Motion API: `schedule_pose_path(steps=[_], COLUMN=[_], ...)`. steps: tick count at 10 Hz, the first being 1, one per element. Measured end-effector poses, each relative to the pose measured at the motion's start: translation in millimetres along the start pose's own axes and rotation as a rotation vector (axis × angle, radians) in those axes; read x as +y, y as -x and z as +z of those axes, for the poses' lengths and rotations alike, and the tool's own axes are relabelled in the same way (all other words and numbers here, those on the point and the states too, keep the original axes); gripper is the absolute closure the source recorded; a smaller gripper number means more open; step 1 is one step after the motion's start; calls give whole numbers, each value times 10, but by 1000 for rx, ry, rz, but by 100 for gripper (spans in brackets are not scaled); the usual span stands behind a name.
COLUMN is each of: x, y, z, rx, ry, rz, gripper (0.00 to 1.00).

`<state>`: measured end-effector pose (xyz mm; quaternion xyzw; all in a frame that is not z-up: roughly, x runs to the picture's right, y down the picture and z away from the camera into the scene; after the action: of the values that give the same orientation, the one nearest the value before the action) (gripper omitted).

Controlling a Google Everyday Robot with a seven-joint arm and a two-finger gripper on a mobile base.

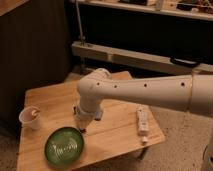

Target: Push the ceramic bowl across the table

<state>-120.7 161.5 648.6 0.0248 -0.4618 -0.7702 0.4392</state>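
The ceramic bowl [65,146] is green and glossy with pale streaks inside. It sits near the front left edge of the light wooden table [117,131]. My white arm [140,92] reaches in from the right and bends down over the table's middle. My gripper [80,121] is the white part under the arm's wrist, well above the table just behind and to the right of the bowl's rim. I cannot tell whether it touches the bowl.
A small translucent white cup [31,118] stands at the table's left edge, behind the bowl. A long white device [142,123] lies at the right side. A bluish object [98,115] shows under the arm. Dark shelving stands behind the table.
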Motion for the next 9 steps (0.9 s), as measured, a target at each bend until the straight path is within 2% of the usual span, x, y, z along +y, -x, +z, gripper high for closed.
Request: schedule_pose_path(steps=[1,2,4,6,8,9], x=[-22,-4,34,83,165,193], y=[-8,-1,-4,-5,-20,-44], z=[124,241,567,745,923,969], rx=[8,13,31,52,63,62], ry=[-43,-32,76,155,203,209], rz=[-41,-72,-151,-184,-205,-212], gripper=[100,100,100,100,100,100])
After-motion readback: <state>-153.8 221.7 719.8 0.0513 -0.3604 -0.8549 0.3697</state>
